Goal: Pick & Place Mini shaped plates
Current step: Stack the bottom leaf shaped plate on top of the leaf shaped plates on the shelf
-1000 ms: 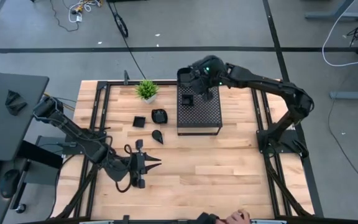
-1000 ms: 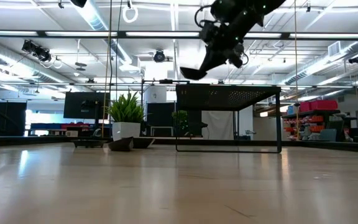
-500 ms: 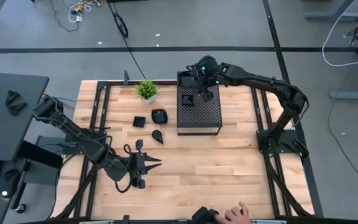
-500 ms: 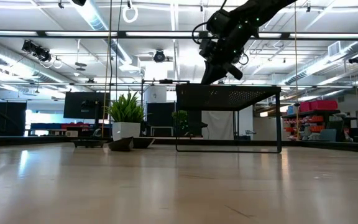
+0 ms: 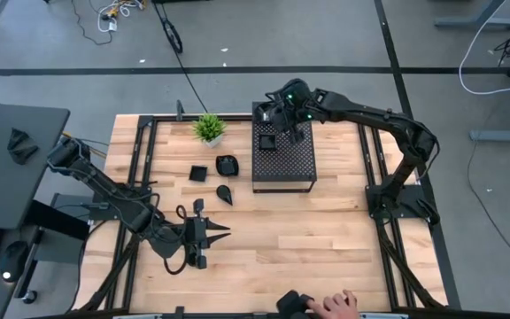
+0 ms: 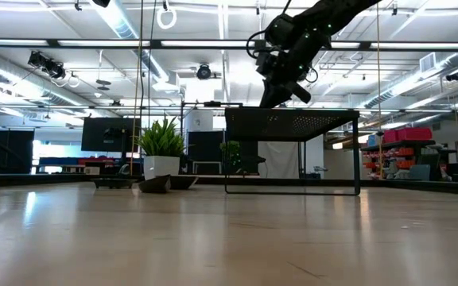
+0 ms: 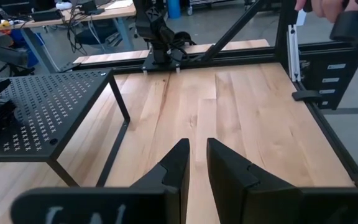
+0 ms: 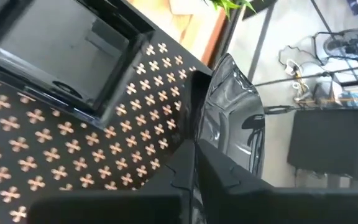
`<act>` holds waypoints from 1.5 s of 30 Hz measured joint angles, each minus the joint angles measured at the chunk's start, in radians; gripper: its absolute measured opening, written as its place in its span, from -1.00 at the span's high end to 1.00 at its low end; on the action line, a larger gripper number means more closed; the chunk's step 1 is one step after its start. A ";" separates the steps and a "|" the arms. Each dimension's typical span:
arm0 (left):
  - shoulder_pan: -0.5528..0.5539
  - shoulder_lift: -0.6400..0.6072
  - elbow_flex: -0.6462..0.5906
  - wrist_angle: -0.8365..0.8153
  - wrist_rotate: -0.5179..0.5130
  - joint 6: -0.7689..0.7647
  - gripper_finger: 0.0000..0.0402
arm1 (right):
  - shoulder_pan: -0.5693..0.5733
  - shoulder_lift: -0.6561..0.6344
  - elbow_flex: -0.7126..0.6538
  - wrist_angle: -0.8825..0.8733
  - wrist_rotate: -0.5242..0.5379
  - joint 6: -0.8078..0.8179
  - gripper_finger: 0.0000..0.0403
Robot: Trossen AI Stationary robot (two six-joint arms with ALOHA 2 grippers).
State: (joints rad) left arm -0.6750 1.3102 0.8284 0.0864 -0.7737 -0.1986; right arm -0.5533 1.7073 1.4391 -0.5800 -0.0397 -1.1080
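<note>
A perforated black box (image 5: 283,158) stood on the wooden surface (image 5: 326,239), toward its far side and near the middle. On the box's top, midway along the left side, lay a square plate (image 5: 267,141); the right wrist view showed that plate (image 8: 67,59) as a shallow square dish with a raised rim, resting flat on the cross-shaped holes.

The right pincer (image 5: 286,124) hung over the far left part of the box, just beside the square plate. Its fingers were just starting to open on a glossy plate (image 8: 232,118), still on edge between them. In the low view the pincer (image 6: 281,79) sat right above the box top (image 6: 293,123).

Left of the box, three more plates lay on the bare wood: a square one (image 5: 198,173), a rounded one (image 5: 227,165) nearest the box, and a teardrop (image 5: 225,192) nearer the front. A small potted plant (image 5: 209,128) stood farther back, beyond them.

The left pincer (image 5: 209,232) waited high over the near left of the surface, well apart from the plates, its fingers (image 7: 225,171) nearly together with a narrow gap and grasping nothing. At the near edge a person's hand (image 5: 335,306) showed.
</note>
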 joint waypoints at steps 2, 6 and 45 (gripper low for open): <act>0.000 0.000 0.000 0.000 0.000 0.000 0.70 | -0.002 0.000 0.000 0.002 0.021 0.004 0.90; 0.000 0.000 0.000 0.000 0.000 0.000 0.70 | -0.008 0.000 0.000 0.002 0.074 0.028 0.82; 0.000 0.000 0.000 0.003 0.000 0.002 0.70 | -0.100 0.015 0.000 0.015 -0.059 0.502 0.98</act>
State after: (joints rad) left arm -0.6749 1.3102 0.8284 0.0890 -0.7738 -0.1967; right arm -0.6533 1.7225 1.4395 -0.5649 -0.0989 -0.6056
